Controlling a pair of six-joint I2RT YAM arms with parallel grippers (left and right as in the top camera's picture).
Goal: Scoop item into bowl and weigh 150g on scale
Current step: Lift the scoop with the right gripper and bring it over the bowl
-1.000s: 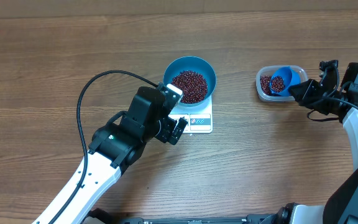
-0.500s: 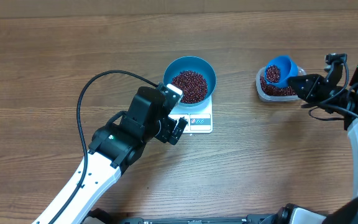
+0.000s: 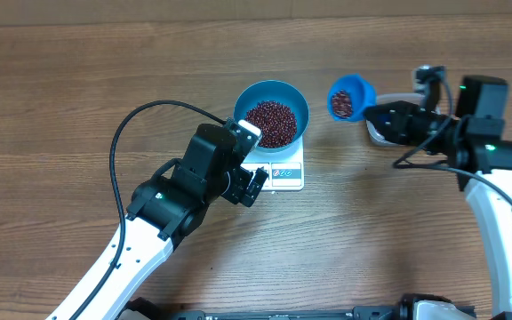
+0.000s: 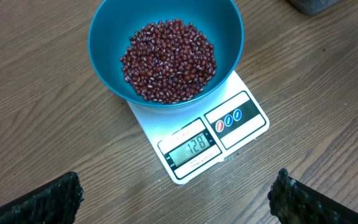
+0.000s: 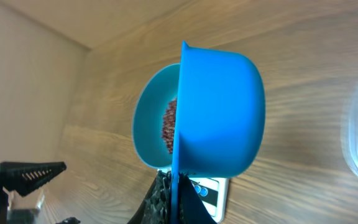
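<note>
Now | right gripper clamps scoop of beans | left gripper wide by scale

Your left arm comes in from the bottom edge of the overhead view and angles up to the right, with its black wrist tipped forward and down. The left claw stands wide open. Its two fingers sit far apart at the lower corners of the wrist view and grip nothing. Your right arm rises along the right side and bends left at the wrist. The right claw points left, closed tight on the handle of the scoop.
</note>
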